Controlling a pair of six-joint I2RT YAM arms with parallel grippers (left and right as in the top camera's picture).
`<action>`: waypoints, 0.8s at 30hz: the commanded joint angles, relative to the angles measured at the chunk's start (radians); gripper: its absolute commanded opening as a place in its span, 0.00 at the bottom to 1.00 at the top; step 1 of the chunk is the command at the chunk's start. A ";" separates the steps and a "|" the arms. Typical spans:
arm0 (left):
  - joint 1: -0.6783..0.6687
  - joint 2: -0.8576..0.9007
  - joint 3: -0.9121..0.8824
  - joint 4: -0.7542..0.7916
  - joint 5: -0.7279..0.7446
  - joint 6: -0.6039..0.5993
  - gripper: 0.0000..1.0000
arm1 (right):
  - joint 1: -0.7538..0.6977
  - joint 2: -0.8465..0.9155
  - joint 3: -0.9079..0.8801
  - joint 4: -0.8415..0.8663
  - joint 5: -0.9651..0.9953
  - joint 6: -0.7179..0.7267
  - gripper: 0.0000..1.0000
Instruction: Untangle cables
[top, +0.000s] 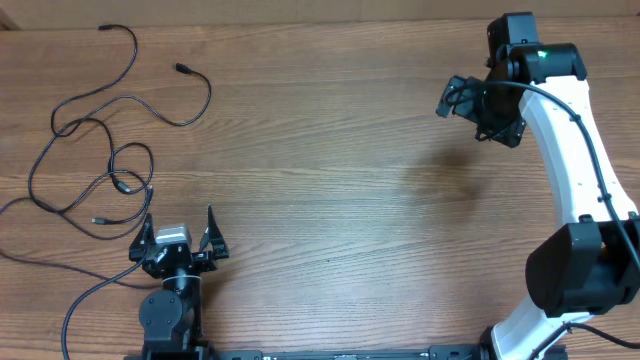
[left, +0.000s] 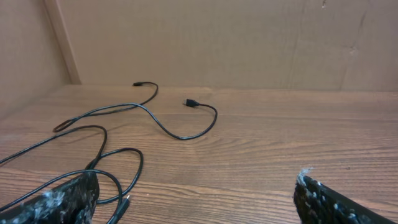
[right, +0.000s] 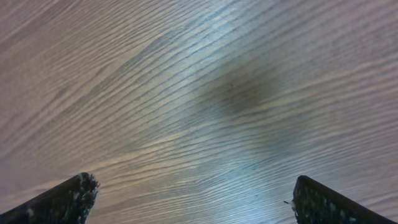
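Overhead: cables (top: 100, 150) lay in loose loops on table (top: 330, 200), beyond and left of left gripper (top: 179, 215). Left gripper spread wide, holding nothing. Right gripper (top: 452, 97) far right of left gripper.
Left wrist: cable loop ran just beside left finger (left: 62, 199); contact unclear.
Right wrist: right fingers (right: 62, 199) wide apart, gripping nothing, over wood.

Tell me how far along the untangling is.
Partly done: the cables lie spread in loose loops on the left of the table, no tight knot showing. Nothing is in hand: the left jaws stand open and empty beside them, and the right jaws are open over bare wood. Left to do: separate the strands that cross in the near loops.
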 joint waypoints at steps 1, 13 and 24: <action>0.004 -0.008 -0.004 0.000 0.005 0.020 1.00 | 0.024 -0.088 -0.001 0.013 0.022 -0.123 1.00; 0.004 -0.008 -0.004 0.000 0.005 0.020 1.00 | -0.004 -0.277 -0.003 0.037 0.029 -0.183 1.00; 0.004 -0.008 -0.004 0.000 0.005 0.020 0.99 | -0.008 -0.584 -0.365 0.398 0.029 -0.183 1.00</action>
